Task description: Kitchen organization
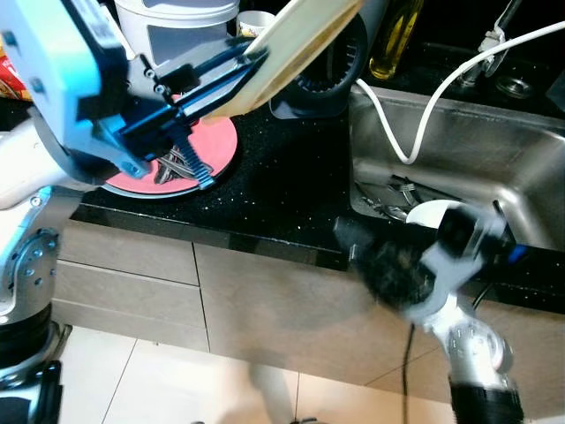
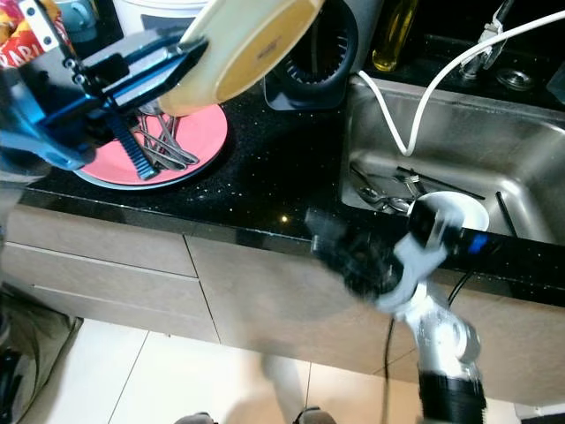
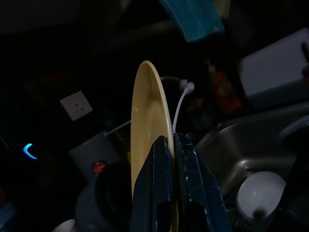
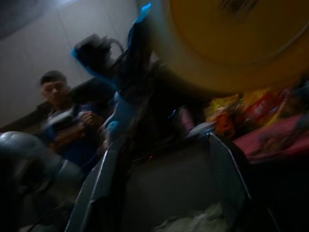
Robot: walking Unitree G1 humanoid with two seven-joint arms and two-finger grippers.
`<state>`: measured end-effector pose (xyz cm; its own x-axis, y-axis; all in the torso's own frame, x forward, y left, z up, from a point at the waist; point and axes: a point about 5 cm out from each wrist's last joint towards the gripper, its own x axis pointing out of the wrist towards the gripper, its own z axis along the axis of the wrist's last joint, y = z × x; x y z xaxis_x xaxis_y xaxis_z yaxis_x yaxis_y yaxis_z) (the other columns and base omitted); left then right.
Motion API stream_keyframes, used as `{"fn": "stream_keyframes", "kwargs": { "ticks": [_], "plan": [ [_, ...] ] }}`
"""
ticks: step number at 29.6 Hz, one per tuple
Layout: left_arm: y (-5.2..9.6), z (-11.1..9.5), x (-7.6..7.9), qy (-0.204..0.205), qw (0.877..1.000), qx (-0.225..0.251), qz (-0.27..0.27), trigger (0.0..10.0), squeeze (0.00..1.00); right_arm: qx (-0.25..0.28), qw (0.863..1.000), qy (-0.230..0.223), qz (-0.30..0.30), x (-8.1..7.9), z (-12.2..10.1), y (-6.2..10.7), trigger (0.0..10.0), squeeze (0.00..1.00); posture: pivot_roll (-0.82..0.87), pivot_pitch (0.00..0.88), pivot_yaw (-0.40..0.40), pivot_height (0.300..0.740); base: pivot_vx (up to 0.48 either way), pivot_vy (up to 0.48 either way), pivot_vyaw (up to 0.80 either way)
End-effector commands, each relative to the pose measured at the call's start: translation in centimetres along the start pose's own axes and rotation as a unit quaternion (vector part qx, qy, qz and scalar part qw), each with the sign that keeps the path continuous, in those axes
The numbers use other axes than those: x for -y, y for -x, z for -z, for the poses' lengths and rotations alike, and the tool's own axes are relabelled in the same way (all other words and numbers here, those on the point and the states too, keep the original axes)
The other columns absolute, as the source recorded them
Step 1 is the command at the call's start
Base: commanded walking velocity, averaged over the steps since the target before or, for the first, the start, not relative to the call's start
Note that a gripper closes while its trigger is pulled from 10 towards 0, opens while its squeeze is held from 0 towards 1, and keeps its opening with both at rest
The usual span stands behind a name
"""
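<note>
Your left gripper has its 2 black fingers pinched on the rim of a yellow plate, held edge-on straight ahead. Beyond the plate you see a white cable, a wall socket, and beside the fingers a steel sink holding a white bowl.

Open black countertop between pink plate at 9 o'clock and sink at 3: clear lane there. Pink plate is loaded with cutlery. Left gripper clamps the yellow plate overhead, tilted, blocking the 12 o'clock approach. Behind it, a dark appliance and bottle crowd the back edge. White cable drapes into the sink; utensils and a white bowl sit on its floor.
</note>
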<state>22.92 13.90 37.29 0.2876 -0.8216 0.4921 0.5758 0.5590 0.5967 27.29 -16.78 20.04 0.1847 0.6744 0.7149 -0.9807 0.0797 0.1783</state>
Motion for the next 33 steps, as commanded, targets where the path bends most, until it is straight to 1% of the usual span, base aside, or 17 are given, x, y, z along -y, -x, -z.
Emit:
{"fn": "stream_keyframes", "kwargs": {
  "ticks": [1,10,11,12,13,14,16,20,21,23,24,28,29,30,31,32,33],
  "plan": [
    [-0.3,-1.0,0.2,0.042,0.997,0.059,-0.004,0.0,0.0,0.062,0.995,0.045,0.064,1.2,-2.0,0.0,10.0,0.0,0.16,0.113,-0.06,0.74,0.0,0.0,0.0],
    [0.3,-3.2,-0.5,0.117,0.977,0.177,-0.036,0.0,0.0,0.13,0.984,0.073,0.102,2.1,-4.3,-1.0,10.0,0.0,0.15,0.113,-0.064,0.74,0.0,0.0,0.0],
    [0.6,-3.8,-0.6,0.133,0.969,0.204,-0.039,0.0,0.0,0.143,0.982,0.07,0.104,2.2,-4.6,-0.9,10.0,0.54,0.15,0.115,-0.063,0.74,0.0,0.0,0.0],
    [0.9,-4.4,-0.8,0.147,0.962,0.227,-0.042,0.0,0.0,0.151,0.981,0.068,0.104,2.2,-4.8,-0.9,10.0,0.84,0.15,0.115,-0.063,0.74,0.0,0.0,0.0],
    [1.2,-4.7,-0.9,0.156,0.957,0.242,-0.043,0.0,0.0,0.156,0.98,0.067,0.104,2.2,-4.9,-0.8,10.0,0.84,0.15,0.115,-0.063,0.74,0.0,0.0,0.0],
    [1.4,-4.9,-1.3,0.172,0.949,0.259,-0.045,0.0,0.0,0.165,0.979,0.063,0.101,2.1,-5.0,-0.9,10.0,1.0,0.15,0.117,-0.063,0.74,0.0,0.0,0.0],
    [1.5,-5.0,-1.6,0.181,0.945,0.268,-0.046,0.0,0.0,0.171,0.978,0.06,0.099,2.1,-5.1,-0.9,10.0,1.0,0.15,0.117,-0.063,0.74,0.0,0.0,0.0],
    [2.3,-6.0,-2.7,0.249,0.901,0.351,-0.052,0.0,0.0,0.197,0.977,0.049,0.064,1.2,-6.0,-1.4,10.0,1.0,0.15,0.119,-0.063,0.74,0.0,0.0,0.0],
    [2.5,-6.1,-2.8,0.261,0.893,0.364,-0.053,0.0,0.0,0.2,0.977,0.045,0.051,0.9,-6.1,-1.5,10.0,0.59,0.15,0.119,-0.063,0.74,0.0,0.0,0.0],
    [2.8,-6.2,-2.9,0.274,0.883,0.377,-0.054,0.0,0.0,0.204,0.977,0.039,0.041,0.7,-6.2,-1.5,10.0,0.59,0.15,0.119,-0.063,0.74,0.0,0.0,0.0],
    [3.5,-6.3,-3.3,0.317,0.85,0.417,-0.058,0.0,0.0,0.209,0.977,0.03,0.01,0.1,-6.5,-1.6,10.0,0.0,0.15,0.119,-0.065,0.74,0.0,0.0,0.0],
    [3.9,-6.1,-3.5,0.348,0.825,0.44,-0.064,0.0,0.0,0.211,0.977,0.027,-0.01,-0.4,-6.7,-1.9,10.0,0.0,0.15,0.119,-0.065,0.74,0.0,0.0,0.0],
    [4.1,-5.6,-3.5,0.366,0.813,0.447,-0.071,0.0,0.0,0.209,0.977,0.031,-0.022,-0.6,-6.8,-2.2,10.0,0.0,0.14,0.118,-0.066,0.74,0.0,0.0,0.0],
    [4.1,-5.6,-3.5,0.366,0.813,0.447,-0.071,0.0,0.0,0.209,0.977,0.031,-0.022,-0.6,-6.8,-2.2,10.0,0.0,0.14,0.118,-0.066,0.74,0.0,0.0,0.0],
    [4.3,-5.1,-3.5,0.386,0.799,0.455,-0.078,0.0,0.0,0.205,0.978,0.033,-0.032,-0.8,-6.9,-2.4,10.0,0.0,0.14,0.117,-0.067,0.74,0.0,0.0,0.0],
    [4.3,-5.1,-3.5,0.386,0.799,0.455,-0.078,0.0,0.0,0.205,0.978,0.033,-0.032,-0.8,-6.9,-2.4,10.0,0.0,0.14,0.117,-0.067,0.74,0.0,0.0,0.0],
    [4.5,-4.5,-3.5,0.411,0.779,0.466,-0.086,0.0,0.0,0.197,0.979,0.034,-0.045,-1.1,-6.9,-2.9,10.0,0.0,0.14,0.117,-0.066,0.74,0.0,0.0,0.0]
  ]
}}
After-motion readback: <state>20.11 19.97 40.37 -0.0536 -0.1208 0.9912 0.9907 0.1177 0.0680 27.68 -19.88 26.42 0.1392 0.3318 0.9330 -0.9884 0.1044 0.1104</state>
